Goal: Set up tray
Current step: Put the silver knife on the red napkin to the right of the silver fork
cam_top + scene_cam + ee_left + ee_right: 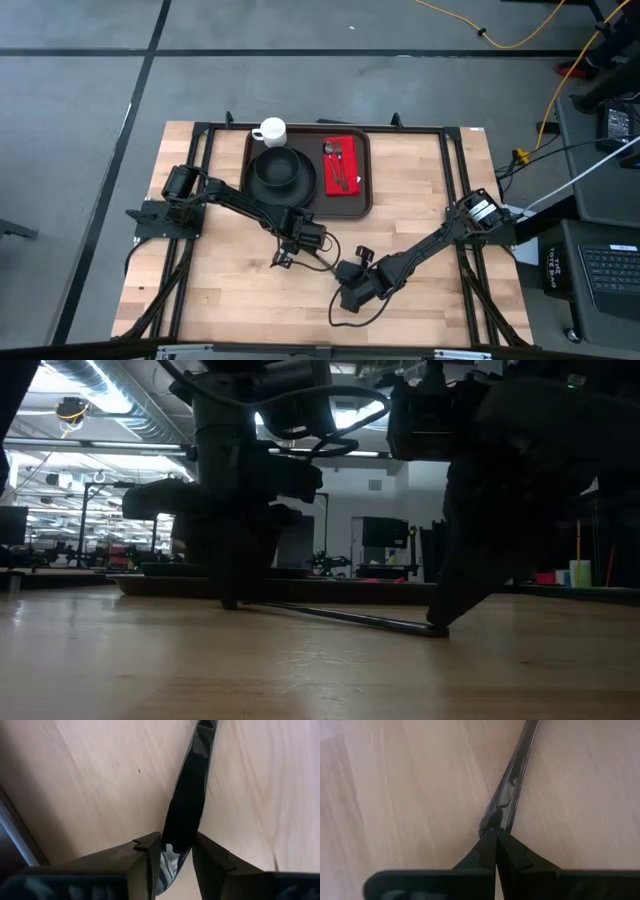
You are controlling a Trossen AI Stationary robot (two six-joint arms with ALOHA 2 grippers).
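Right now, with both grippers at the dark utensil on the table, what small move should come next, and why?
Probably the right gripper should open: it pinches the thin end of the utensil, while the left gripper clamps the wider end and sits nearer the tray, so it can carry it there.

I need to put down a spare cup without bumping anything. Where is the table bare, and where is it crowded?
Bare wood lies left of the tray, beyond the left arm, and right of the tray, toward the table's right edge. It is crowded mid-table, where the left pincer and right pincer both work at a dark utensil. The tray itself is nearly full.
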